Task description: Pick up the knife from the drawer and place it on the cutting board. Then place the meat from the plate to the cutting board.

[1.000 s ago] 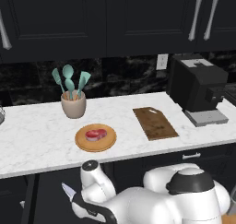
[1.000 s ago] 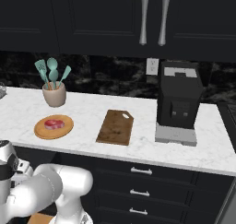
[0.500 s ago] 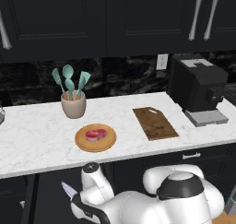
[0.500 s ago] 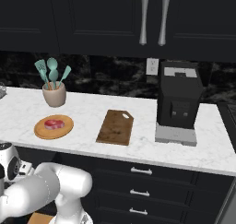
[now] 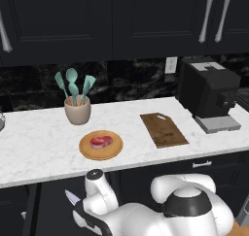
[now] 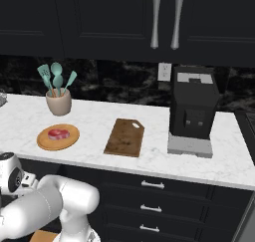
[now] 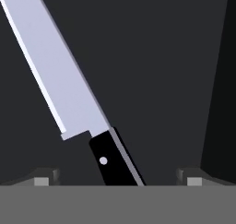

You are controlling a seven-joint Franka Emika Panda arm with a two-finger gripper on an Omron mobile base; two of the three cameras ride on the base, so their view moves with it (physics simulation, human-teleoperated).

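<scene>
Knife (image 7: pixel 69 85) lies in the drawer (image 7: pixel 161 57), handle end cut off below the hand (image 7: pixel 118 179), whose fingers stand apart either side. Meat (image 5: pixel 101 142) unchanged on the plate (image 5: pixel 87 152).

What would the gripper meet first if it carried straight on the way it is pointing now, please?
Most likely the knife: its black handle lies between the open gripper fingertips, on the drawer floor. How near cannot be told.

arm (image 5: pixel 146 215): folded low, reaching down | pincer (image 7: pixel 118 178): jaws spread wide, nothing gripped
</scene>
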